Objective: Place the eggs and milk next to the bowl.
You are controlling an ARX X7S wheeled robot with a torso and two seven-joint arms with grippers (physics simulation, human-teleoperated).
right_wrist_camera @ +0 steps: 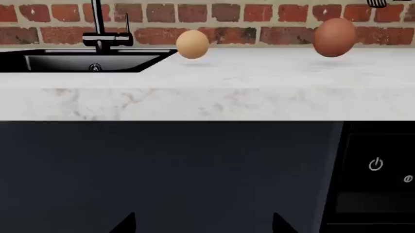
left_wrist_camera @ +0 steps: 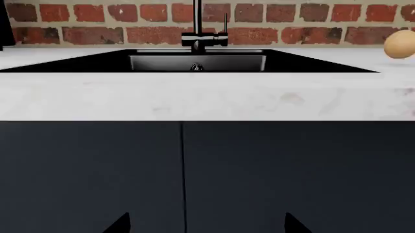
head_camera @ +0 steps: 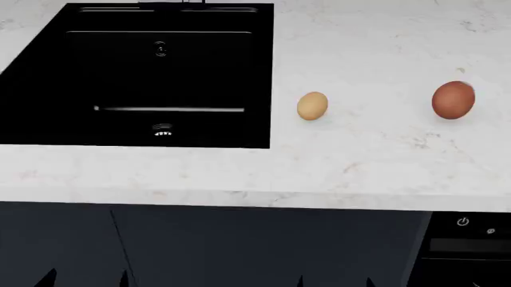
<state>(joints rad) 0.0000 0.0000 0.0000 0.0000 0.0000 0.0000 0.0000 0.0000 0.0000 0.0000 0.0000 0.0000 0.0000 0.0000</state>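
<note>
Two eggs lie on a pale marbled stone countertop (head_camera: 375,161), listed left to right in the head view.

Item: black rectangular sink basin (head_camera: 143,78), sunk into the countertop at the far left, with a dark slim tap (left_wrist_camera: 198,34) at its back edge before a red brick wall (right_wrist_camera: 259,19).

Item: small pale tan egg (head_camera: 312,106), just beside the sink's right rim, on the bare stone. Long axis runs roughly away from the robot, tilted slightly rightward at the far end.

Item: larger reddish-brown egg (head_camera: 453,100), well apart from the tan one, further right. Long axis likewise near front-to-back; a grey-white patch shows at its far right edge.

Item: dark navy cabinet doors (head_camera: 200,251) below the counter, with a black appliance panel bearing a power symbol (head_camera: 463,222) at the right.

Item: left gripper (left_wrist_camera: 206,224), only two dark fingertips visible, set wide apart, released, facing the cabinet front below the sink.

Item: right gripper (right_wrist_camera: 204,223), fingertips likewise spread, released, low before the cabinet.

Milk bottle and bowl: not seen in any view.
</note>
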